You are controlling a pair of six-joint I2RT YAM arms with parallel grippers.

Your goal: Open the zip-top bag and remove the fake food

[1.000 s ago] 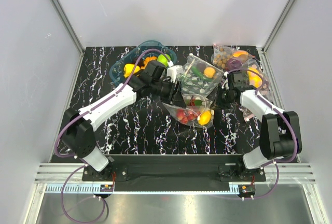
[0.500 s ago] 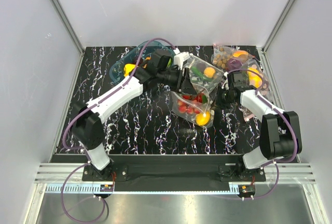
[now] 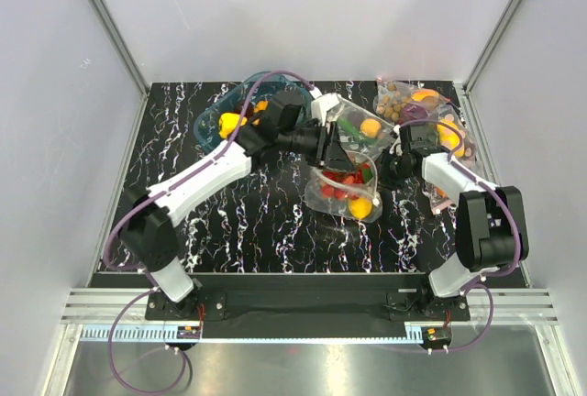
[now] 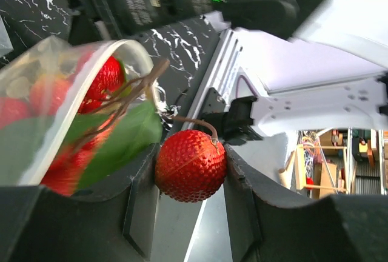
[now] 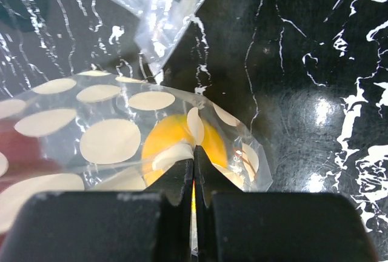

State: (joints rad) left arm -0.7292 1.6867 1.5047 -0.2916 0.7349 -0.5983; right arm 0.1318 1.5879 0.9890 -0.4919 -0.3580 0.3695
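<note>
The dotted zip-top bag lies mid-table, holding red berries and a small yellow-orange fruit. My left gripper is at the bag's back edge. In the left wrist view it is shut on one red berry whose stem leads to the berry cluster with green leaves at the bag's open mouth. My right gripper pinches the bag's right corner. In the right wrist view it is shut on the dotted plastic, with the yellow fruit behind it.
A teal tub at the back left holds a yellow pepper. Another dotted bag with green and orange pieces lies behind the left gripper. A small bag of brown balls and more bagged pieces sit back right.
My left arm has swung back and to the right, with the gripper going from the bag's left edge to its back edge. The bag has shifted slightly right. The right gripper keeps its pinch.
</note>
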